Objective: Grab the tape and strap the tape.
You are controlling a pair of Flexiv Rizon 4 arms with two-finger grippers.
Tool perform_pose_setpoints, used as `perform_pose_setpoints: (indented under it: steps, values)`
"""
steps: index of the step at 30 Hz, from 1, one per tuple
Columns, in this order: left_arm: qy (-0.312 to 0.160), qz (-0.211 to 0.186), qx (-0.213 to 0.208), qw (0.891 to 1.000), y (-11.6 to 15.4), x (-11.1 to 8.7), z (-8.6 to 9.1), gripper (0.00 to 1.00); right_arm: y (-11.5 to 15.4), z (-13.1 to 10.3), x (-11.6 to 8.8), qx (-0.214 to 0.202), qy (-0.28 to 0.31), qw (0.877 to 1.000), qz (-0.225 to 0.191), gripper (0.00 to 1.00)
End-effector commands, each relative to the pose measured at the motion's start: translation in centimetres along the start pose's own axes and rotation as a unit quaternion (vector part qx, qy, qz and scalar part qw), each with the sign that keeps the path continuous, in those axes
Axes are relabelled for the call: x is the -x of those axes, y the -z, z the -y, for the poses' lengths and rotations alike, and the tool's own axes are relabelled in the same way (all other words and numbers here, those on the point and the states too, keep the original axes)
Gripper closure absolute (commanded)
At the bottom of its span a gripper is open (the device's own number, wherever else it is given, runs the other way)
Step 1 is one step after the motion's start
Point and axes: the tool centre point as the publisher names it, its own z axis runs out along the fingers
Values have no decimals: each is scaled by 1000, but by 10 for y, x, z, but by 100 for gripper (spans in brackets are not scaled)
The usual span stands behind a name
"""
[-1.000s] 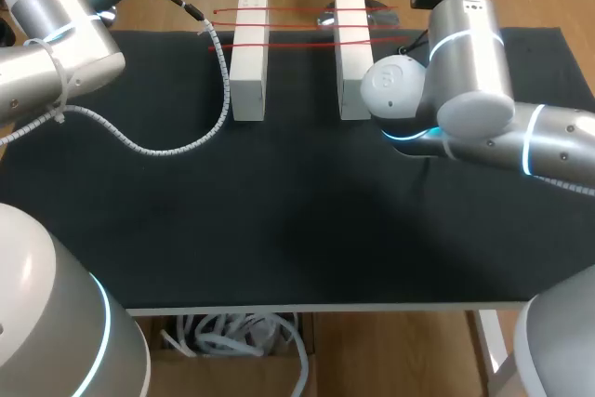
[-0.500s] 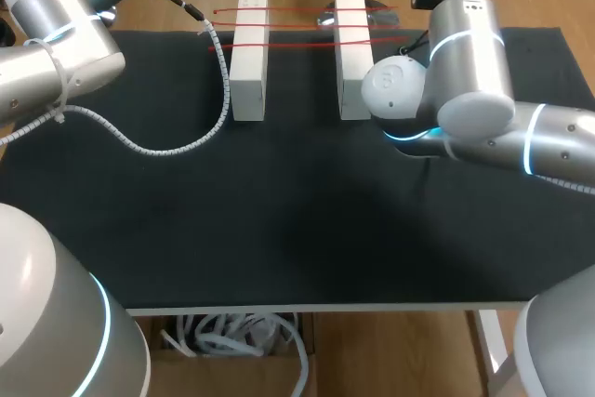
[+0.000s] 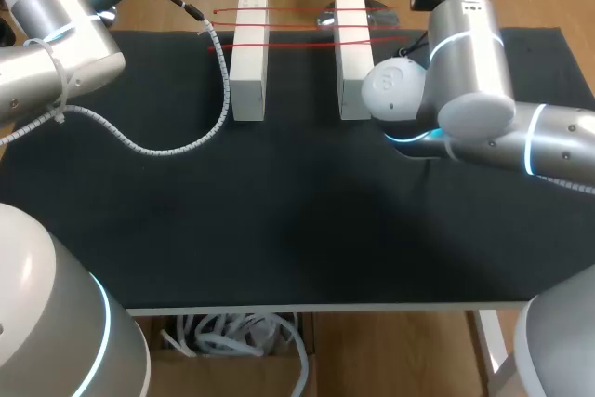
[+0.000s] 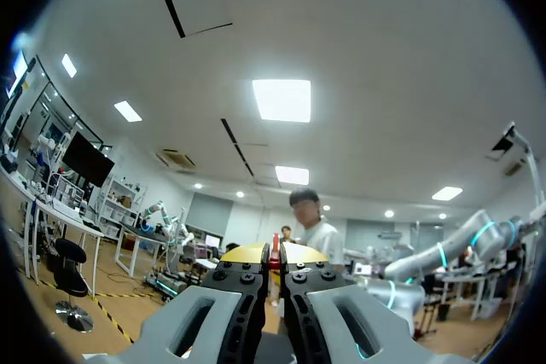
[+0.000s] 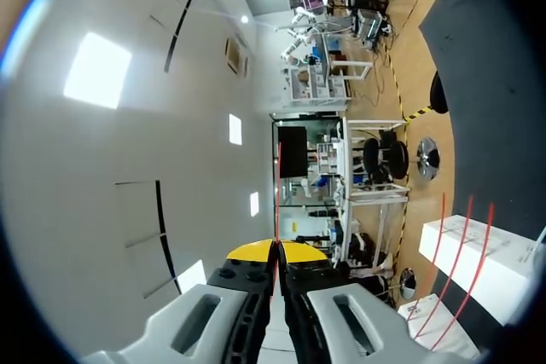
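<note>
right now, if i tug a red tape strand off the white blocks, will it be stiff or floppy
Probably stiff: the red tape is thread-thin but looks straight even where its ends stick out past the white blocks. Likely very light. Held in the right gripper it runs straight, its far end free.

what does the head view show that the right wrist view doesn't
Only the head view: the left arm, the right arm and the spiral cable trailing over the black mat. Only the right wrist view: the right gripper, shut on a thin red tape strand running ahead of it. Both: the white blocks crossed by red tapes, and the black mat.
</note>
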Motion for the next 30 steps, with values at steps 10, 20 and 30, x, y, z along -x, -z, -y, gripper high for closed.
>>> perform_pose_setpoints:
  steps: [10, 20, 30]
  values:
    - [-147, -26, 187, 971, -1, -1, 4, 100, 7, 3, -1, -6, 21, 1000, 9, 100]
    - [-312, -40, 405, 858, -8, 0, 14, 100, 10, 3, 2, -9, 33, 999, 17, 100]
    - [-443, -92, 563, 692, -15, -2, 26, 100, 16, 6, 5, -17, 45, 999, 25, 100]
